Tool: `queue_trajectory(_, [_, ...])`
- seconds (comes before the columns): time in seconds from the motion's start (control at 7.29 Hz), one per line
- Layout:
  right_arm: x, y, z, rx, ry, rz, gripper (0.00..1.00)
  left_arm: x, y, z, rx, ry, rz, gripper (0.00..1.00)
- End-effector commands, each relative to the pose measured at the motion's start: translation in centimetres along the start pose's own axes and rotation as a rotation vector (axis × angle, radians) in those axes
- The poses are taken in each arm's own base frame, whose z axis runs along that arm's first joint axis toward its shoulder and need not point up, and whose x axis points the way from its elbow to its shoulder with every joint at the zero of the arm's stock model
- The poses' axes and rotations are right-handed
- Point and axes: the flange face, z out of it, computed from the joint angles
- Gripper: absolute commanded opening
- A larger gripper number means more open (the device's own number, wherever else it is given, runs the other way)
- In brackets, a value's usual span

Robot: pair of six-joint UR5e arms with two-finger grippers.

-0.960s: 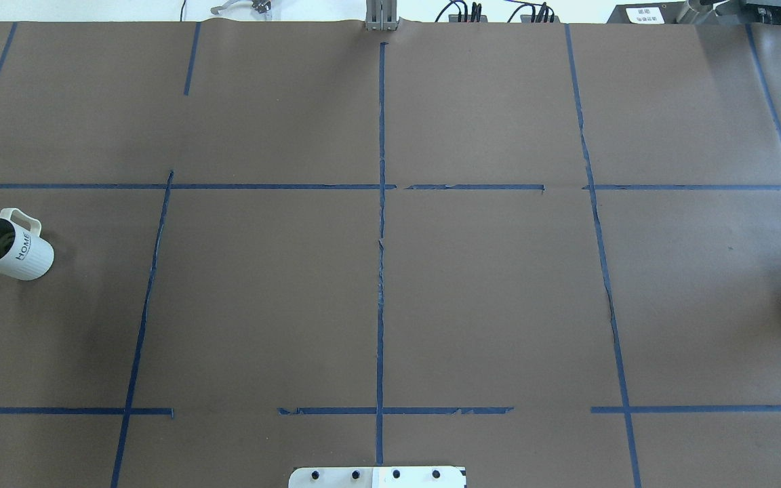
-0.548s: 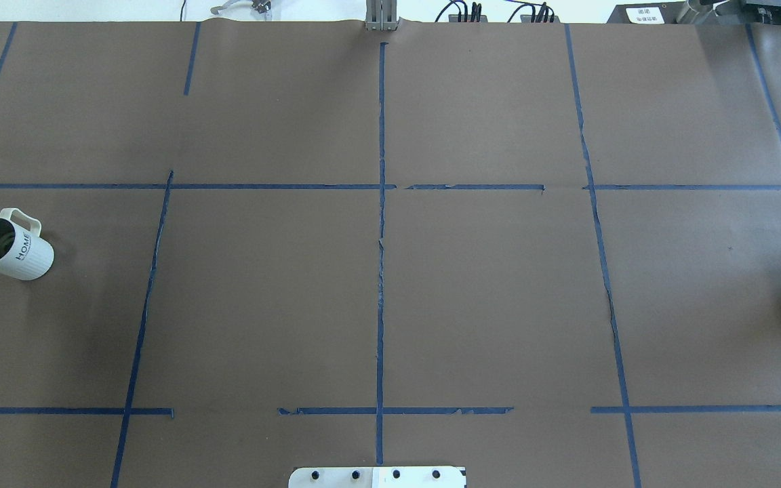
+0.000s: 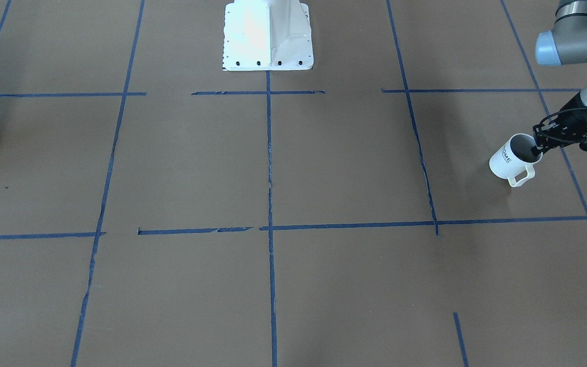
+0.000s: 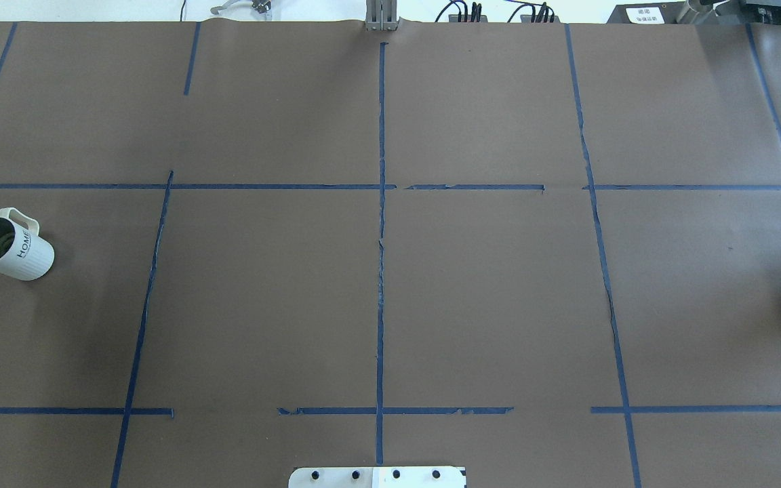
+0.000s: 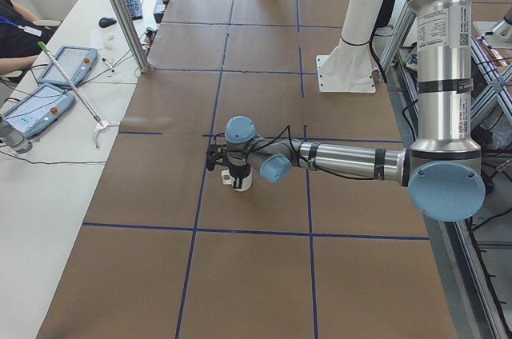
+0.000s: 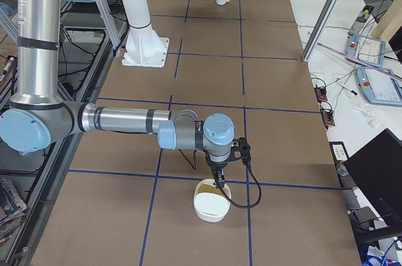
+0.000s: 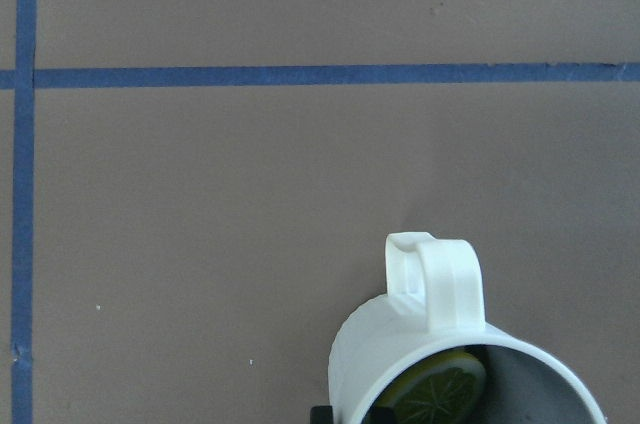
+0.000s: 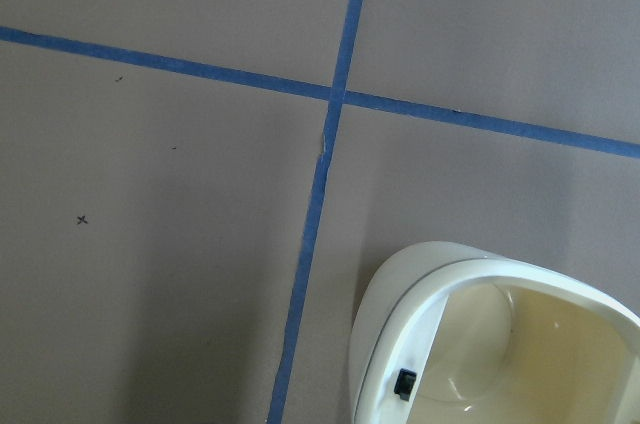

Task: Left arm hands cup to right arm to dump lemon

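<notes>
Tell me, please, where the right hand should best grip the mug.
Probably the body of the mug, from the table's middle: it stands upright, the left hand sits at its outer rim, and the handle points away from the robot.

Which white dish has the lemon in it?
The mug with the handle, at the left gripper: a lemon slice lies inside. The handleless bowl under the right gripper shows none.
</notes>
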Motion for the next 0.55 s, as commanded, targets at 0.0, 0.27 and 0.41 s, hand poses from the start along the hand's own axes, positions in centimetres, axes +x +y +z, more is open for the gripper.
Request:
queue_trajectory(0.0, [-0.6, -0.4, -0.7, 0.024, 0.005, -0.034, 1.00, 1.0, 0.2, -2.5, 0.017, 0.007, -0.003, 0.00])
queue_trajectory(0.27, [-2.2, -1.7, -2.2, 0.142, 0.005, -0.127, 0.95, 2.9, -1.3, -4.9, 0.013, -0.014, -0.046, 0.00])
queue_trajectory(0.41, [-4.3, -3.1, -2.6, 0.227, 0.013, -0.248, 0.99, 6.1, -3.3, -6.8, 0.000, -0.025, -0.068, 0.00])
